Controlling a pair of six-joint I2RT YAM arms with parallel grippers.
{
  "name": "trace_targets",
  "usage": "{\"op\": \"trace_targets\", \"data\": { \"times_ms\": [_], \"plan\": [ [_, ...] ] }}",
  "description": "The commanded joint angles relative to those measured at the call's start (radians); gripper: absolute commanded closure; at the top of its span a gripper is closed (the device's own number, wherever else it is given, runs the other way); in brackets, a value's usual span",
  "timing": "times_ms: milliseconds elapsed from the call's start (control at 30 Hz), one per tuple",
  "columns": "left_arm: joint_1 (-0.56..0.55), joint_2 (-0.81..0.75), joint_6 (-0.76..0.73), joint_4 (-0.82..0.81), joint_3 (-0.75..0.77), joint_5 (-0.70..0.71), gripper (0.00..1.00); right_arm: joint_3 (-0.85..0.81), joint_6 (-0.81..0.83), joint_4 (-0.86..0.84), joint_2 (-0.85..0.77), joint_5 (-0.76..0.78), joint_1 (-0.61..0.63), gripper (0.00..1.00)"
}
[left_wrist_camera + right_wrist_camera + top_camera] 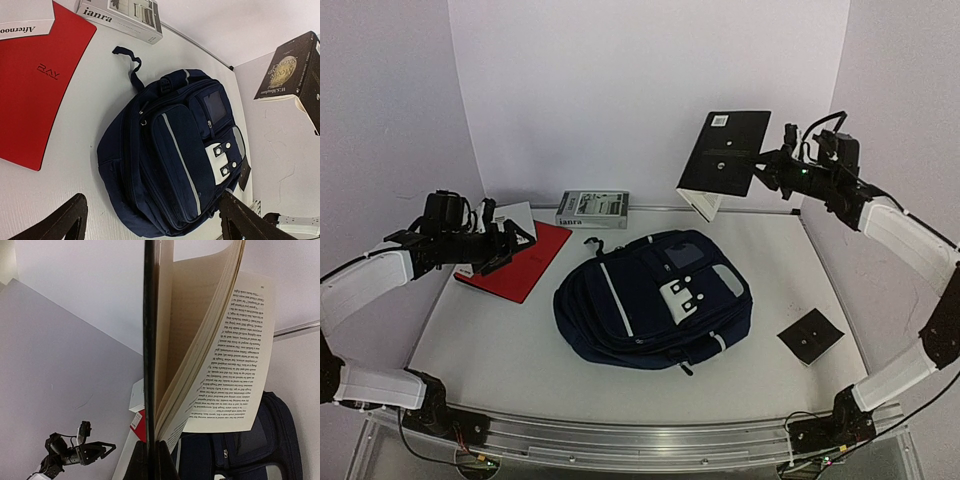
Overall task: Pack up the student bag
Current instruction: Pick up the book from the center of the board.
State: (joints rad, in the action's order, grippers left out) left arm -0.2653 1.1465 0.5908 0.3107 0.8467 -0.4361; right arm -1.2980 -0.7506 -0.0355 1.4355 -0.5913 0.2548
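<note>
The student bag (655,300) lies flat in the middle of the table, navy with a white stripe and a light grey buckled flap, its zips closed. My left gripper (515,240) hovers open and empty over the left side of the table. In the left wrist view the student bag (175,150) fills the space ahead of the left gripper (152,200). My right gripper (765,165) is high at the back right, shut on the cover of a black book (725,152). The right wrist view shows the right gripper (152,455) clamping that black cover (149,340), with the pages (225,355) fanning open above the student bag (250,450).
A red folder (515,262) lies at the left under a white book (515,215). A boxed white book (592,208) lies by the back wall. A small black square item (811,335) lies at the right of the bag. White walls close in three sides.
</note>
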Motion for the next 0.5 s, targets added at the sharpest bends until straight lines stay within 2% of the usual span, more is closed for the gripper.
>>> {"op": "trace_targets", "data": {
  "times_ms": [0, 200, 467],
  "plan": [
    [-0.002, -0.019, -0.017, -0.032, 0.019, -0.036, 0.09, -0.025, 0.101, 0.032, -0.120, -0.042, 0.006, 1.00],
    [-0.027, -0.026, 0.021, -0.058, -0.017, -0.055, 0.09, 0.047, 0.144, 0.181, -0.164, -0.066, 0.100, 1.00],
    [-0.063, -0.044, 0.080, -0.119, -0.089, -0.068, 0.09, 0.126, 0.152, 0.192, -0.062, -0.156, 0.304, 1.00]
  ]
}}
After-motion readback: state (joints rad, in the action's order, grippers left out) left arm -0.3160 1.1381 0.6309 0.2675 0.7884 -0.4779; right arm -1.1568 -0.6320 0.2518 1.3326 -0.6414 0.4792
